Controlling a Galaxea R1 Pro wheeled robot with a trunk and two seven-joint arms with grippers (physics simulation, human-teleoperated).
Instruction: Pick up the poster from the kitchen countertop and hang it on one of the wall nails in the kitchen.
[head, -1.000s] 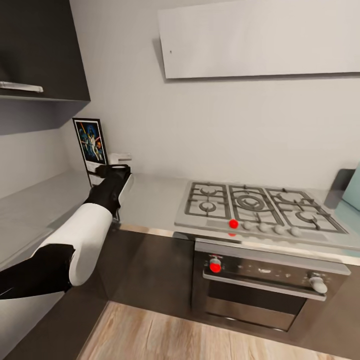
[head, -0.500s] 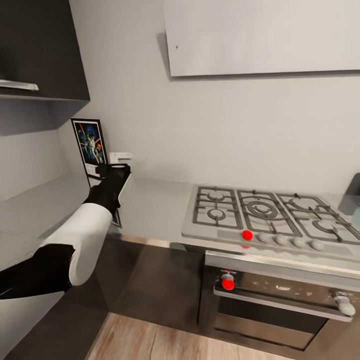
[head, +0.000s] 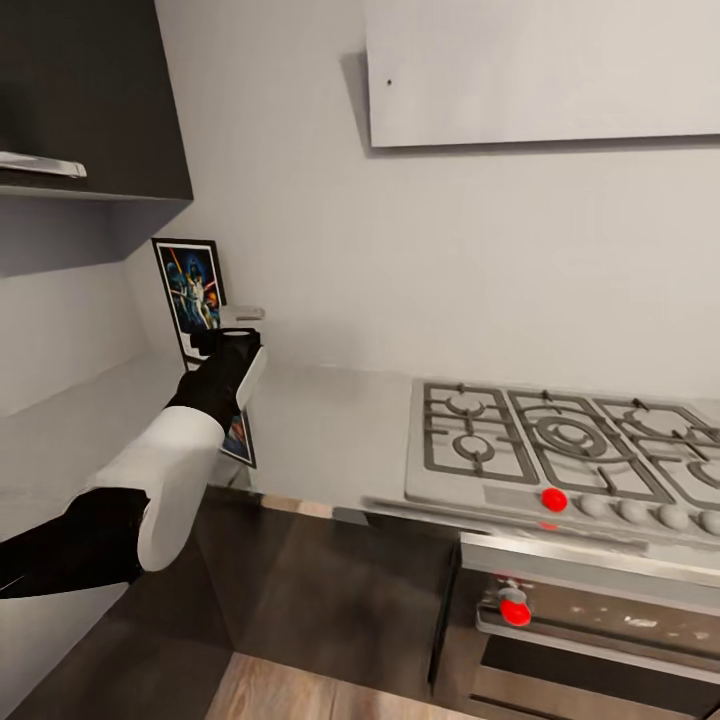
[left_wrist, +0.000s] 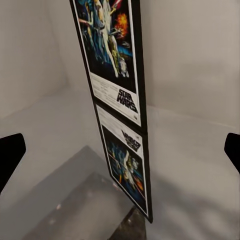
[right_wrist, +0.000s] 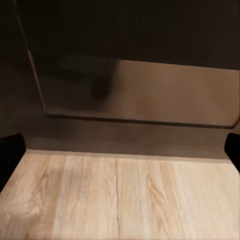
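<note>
The poster stands upright on the grey countertop in the left corner, against the wall. Its dark blue artwork and "STAR WARS" title face me in the left wrist view, with a mirror image of it in the glossy worktop below. My left gripper reaches toward the poster at its lower part; its fingertips stand wide apart, open, a short way from the frame. A tiny dark nail sticks out of the pale wall panel high up. My right gripper is open, pointing at wooden floor.
A steel gas hob is set in the worktop at the right, over an oven with red knobs. A dark upper cabinet hangs at the left above the corner. Dark cabinet fronts stand beyond the wooden floor.
The whole picture has shifted right as the camera moved, so the hob and the nail sit further right. My left arm keeps its pose, and the poster stands slightly nearer the gripper.
</note>
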